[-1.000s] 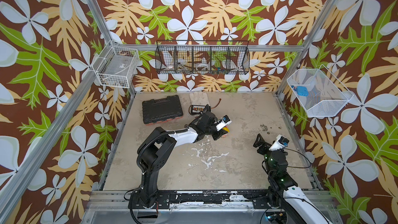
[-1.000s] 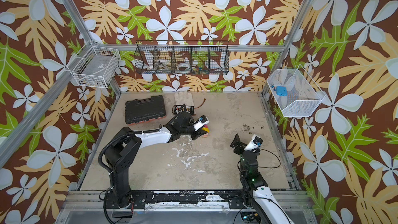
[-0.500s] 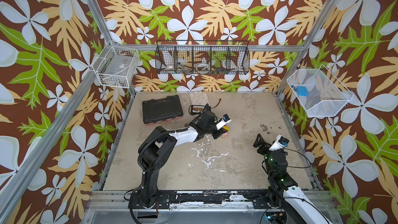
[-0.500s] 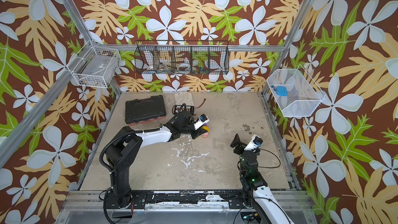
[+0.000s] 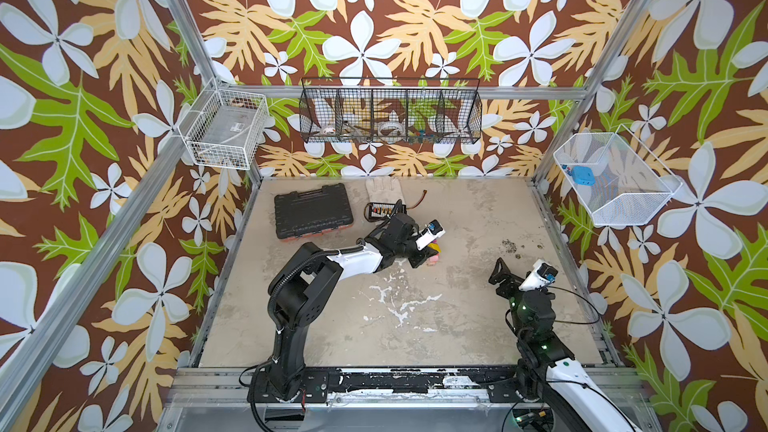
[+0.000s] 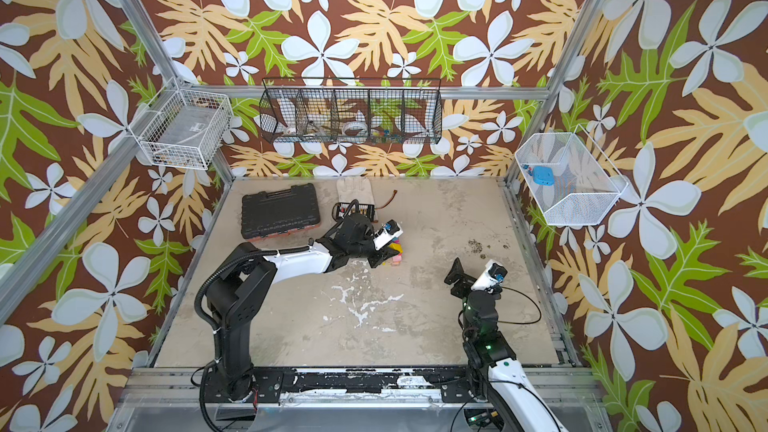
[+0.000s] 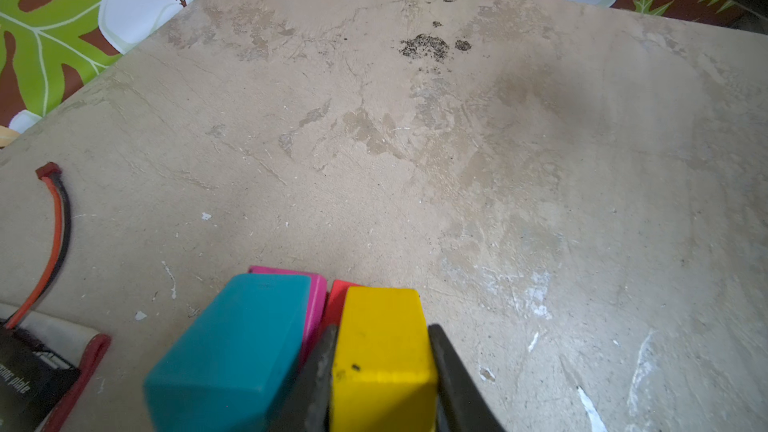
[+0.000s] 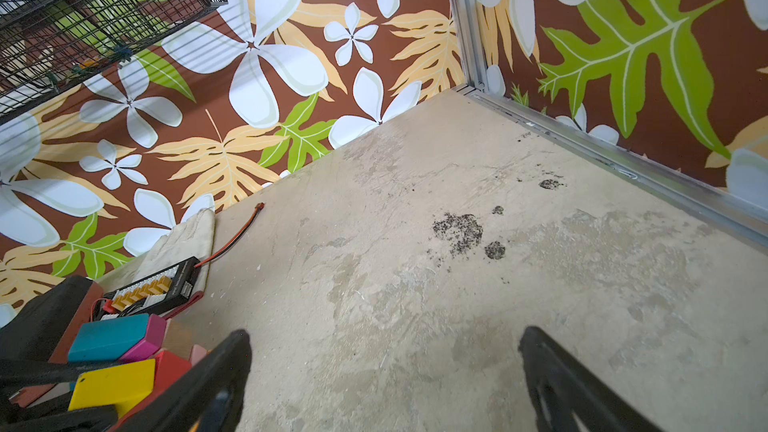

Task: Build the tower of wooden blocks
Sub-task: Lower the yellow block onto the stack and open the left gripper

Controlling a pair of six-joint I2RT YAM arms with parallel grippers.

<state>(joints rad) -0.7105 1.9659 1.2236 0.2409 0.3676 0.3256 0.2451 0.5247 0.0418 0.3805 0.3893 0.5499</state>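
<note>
My left gripper (image 7: 382, 328) is shut on a yellow block (image 7: 382, 367), one finger on each side. Right beside it a teal block (image 7: 232, 351) lies on a magenta block (image 7: 318, 305), and a red block (image 7: 338, 301) shows just behind the yellow one. The right wrist view shows the same cluster: the teal block (image 8: 108, 336), the yellow block (image 8: 114, 382), the red block (image 8: 170, 367) and a pink block (image 8: 197, 353). In both top views the left gripper (image 5: 428, 253) (image 6: 388, 253) covers most of this stack. My right gripper (image 8: 384, 351) (image 5: 505, 274) stands open and empty, apart to the right.
A black tool case (image 5: 312, 210) lies at the back left. A pale glove (image 5: 381, 189) and a charger board (image 5: 380, 210) with a red-black wire sit just behind the blocks. Wire baskets (image 5: 390, 112) hang on the walls. Dark stains (image 5: 509, 245) mark the table on the right.
The left gripper with the yellow block has edged slightly toward the back of the table. The right arm has not moved.
</note>
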